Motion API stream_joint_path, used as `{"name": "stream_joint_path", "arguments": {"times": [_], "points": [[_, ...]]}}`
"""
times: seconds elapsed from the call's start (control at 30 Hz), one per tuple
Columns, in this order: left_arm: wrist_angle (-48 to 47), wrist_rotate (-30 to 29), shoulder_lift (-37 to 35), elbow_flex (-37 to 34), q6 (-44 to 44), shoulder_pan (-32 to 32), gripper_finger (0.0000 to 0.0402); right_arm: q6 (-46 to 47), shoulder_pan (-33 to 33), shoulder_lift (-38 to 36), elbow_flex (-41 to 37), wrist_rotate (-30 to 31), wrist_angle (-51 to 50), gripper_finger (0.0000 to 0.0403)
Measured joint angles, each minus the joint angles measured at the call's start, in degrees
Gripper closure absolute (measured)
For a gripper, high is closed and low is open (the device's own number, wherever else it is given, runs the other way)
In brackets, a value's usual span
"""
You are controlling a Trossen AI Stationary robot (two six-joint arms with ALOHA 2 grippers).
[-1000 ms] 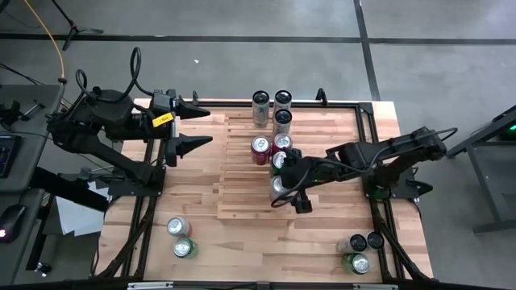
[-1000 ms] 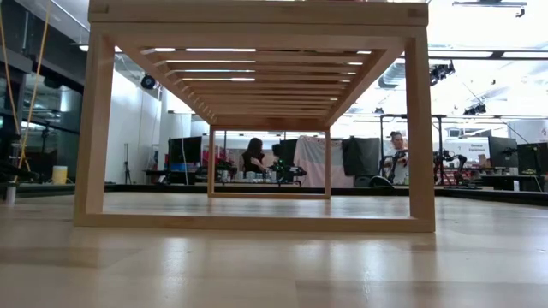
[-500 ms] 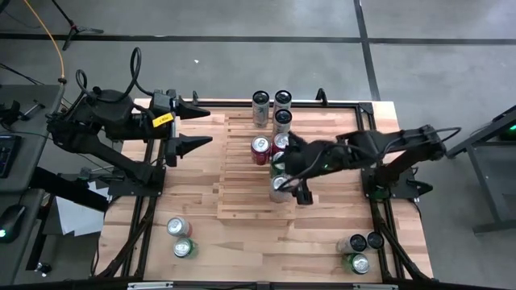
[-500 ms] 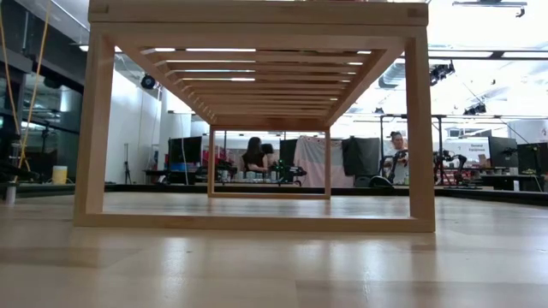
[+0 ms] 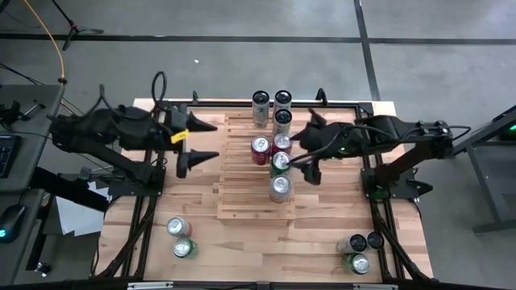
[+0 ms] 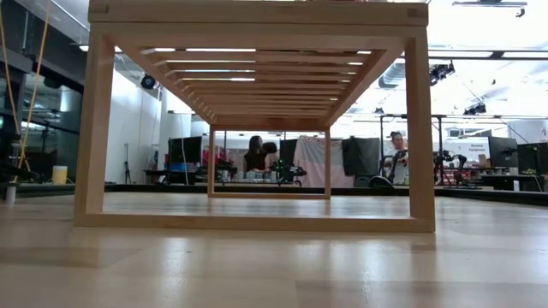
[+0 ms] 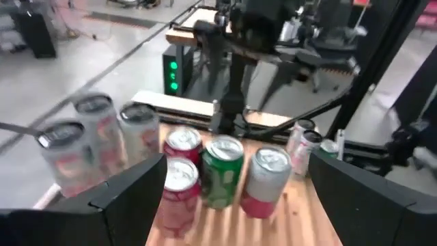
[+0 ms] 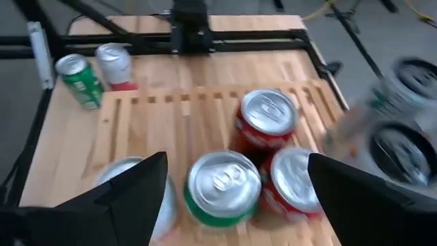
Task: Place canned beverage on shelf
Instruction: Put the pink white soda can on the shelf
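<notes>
The shelf (image 5: 242, 173), a pale slatted wooden rack, lies mid-table and shows as a wooden frame (image 6: 411, 128) in the low view. Several cans stand upright on their bases on it: three white ones (image 5: 282, 119) at the far end, two red (image 5: 260, 148), a green (image 5: 280, 161) and a silver-and-red can (image 5: 280, 188) (image 7: 263, 181) nearest. My right gripper (image 5: 305, 153) (image 8: 235, 205) hovers open above the shelf's right edge, beside the green can (image 8: 222, 184). My left gripper (image 5: 205, 140) (image 7: 232, 205) hangs open left of the shelf, pointing at the cans.
Two loose cans (image 5: 181, 237) stand on the tabletop near the front left, and three more (image 5: 359, 250) at the front right. Black frame rails (image 5: 145, 217) run along both sides of the table. The arm bases stand at the left and right edges.
My right gripper has risen and drawn back from the silver-and-red can toward the table's far right, turning as it went; that can stays upright on the shelf. My left gripper has sunk and shifted a little toward the shelf.
</notes>
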Motion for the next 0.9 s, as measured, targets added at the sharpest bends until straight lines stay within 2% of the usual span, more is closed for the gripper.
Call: {"name": "stream_joint_path", "arguments": {"times": [0.23, 0.37, 0.5, 0.57, 0.73, 0.9], "points": [[18.5, 1.4, -8.1, -19.7, -6.8, 0.0, 0.0053, 10.6, 0.5, -9.1, -8.4, 6.6, 0.4, 0.0064], [19.2, -0.1, -12.0, -25.3, -12.5, 0.0, 0.0053, 14.8, 1.4, -12.9, -13.3, 9.5, 3.8, 0.0064], [7.8, -3.8, -13.6, -25.4, -26.2, 0.0, 0.0053, 15.8, 1.5, -14.5, -16.5, 10.1, 7.3, 0.0064], [-1.8, -3.0, -13.1, -24.4, -36.2, 0.0, 0.0053, 15.8, 1.5, -14.3, -17.0, 10.3, 7.8, 0.0064], [-20.5, 8.1, -8.3, -23.1, -58.4, -3.1, 0.0053, 14.7, 1.2, -13.7, -18.4, 12.3, 8.1, 0.0064], [-31.8, 14.5, -1.3, -23.2, -77.6, -13.9, 0.0053, 14.7, 0.0, -13.6, -19.7, 12.4, 7.3, 0.0064]]}}
